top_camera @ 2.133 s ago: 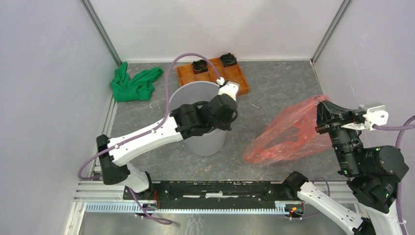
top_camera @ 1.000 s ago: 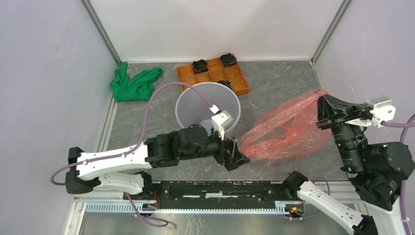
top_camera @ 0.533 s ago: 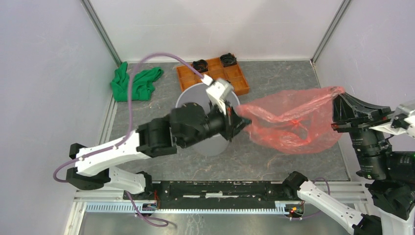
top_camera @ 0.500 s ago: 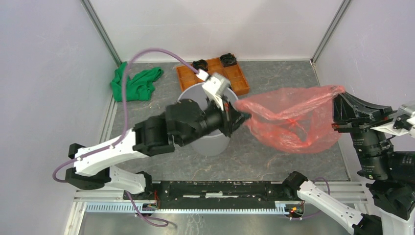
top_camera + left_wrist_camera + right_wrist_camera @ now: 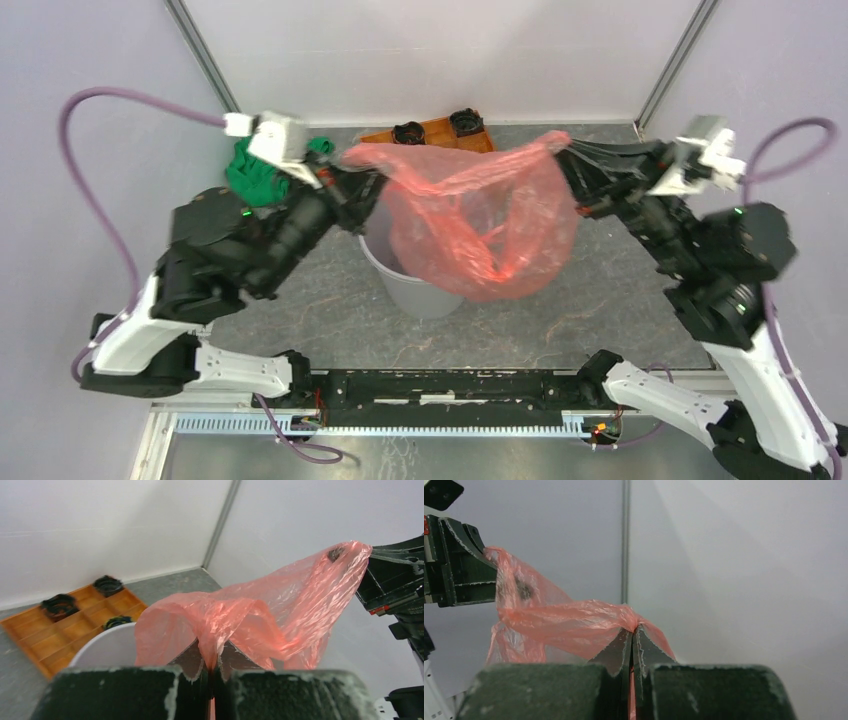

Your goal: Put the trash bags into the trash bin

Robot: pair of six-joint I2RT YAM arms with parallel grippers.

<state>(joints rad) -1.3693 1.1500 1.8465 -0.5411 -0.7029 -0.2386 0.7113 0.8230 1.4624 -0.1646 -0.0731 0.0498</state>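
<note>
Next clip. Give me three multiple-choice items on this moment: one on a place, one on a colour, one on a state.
1. Where is the trash bag?
A flat on the table
B held up over the trash bin
C wadded at the bin's bottom

2. What colour is the cloth at the back left?
A green
B blue
C white

3. The left gripper is:
A open, empty
B shut on the bag
C out of view

Key: B, the top view shows it stretched between the left gripper and the right gripper; A, plainly green; B, its fingers pinch the film.
</note>
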